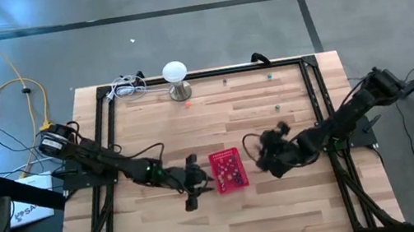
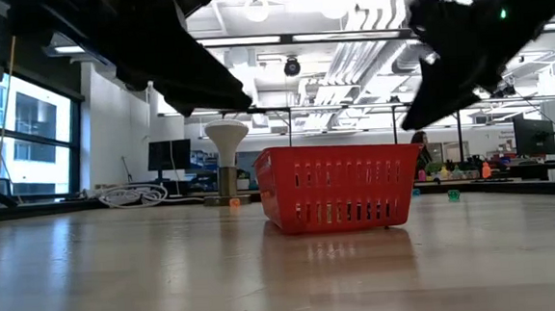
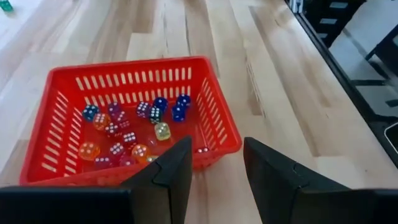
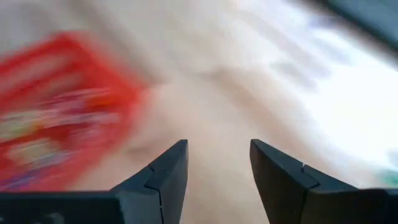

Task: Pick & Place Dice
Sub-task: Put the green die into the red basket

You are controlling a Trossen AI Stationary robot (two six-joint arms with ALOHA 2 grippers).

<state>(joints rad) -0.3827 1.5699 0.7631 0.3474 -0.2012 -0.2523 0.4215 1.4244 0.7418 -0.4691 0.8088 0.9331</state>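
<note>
- We are looking down at a red basket (image 1: 228,170) sitting near the middle of the wooden table (image 1: 287,203), toward its 6 o'clock half.
- Inside the basket, a heap of dice (image 3: 130,134) is lying on the floor of it: blue, purple, orange, pink and a pale yellow one, as the left wrist view is showing.
- A few stray dice are lying well apart from the basket, toward 12 and 1 o'clock of it: a green one (image 1: 277,107), another near the far rail (image 1: 269,76) and an orange one (image 1: 187,105) just beside the lamp.
- The left pincer (image 1: 193,186) is hovering just beside the basket at its 9 o'clock; its fingers (image 3: 171,180) are standing apart with nothing between them.
- The right pincer (image 1: 268,156) is hanging near the basket at its 3 o'clock, clear of it; its fingers (image 4: 165,180) are likewise spread apart and holding nothing, with the basket a red blur in its wrist view.
- In the low view, both arms are hanging above the table, and the basket (image 2: 337,186) is resting flat on the wood.
- A white dome-topped lamp (image 1: 176,79) is standing at the table's 12 o'clock edge, with a coil of white cable (image 1: 126,87) at its 9 o'clock.
</note>
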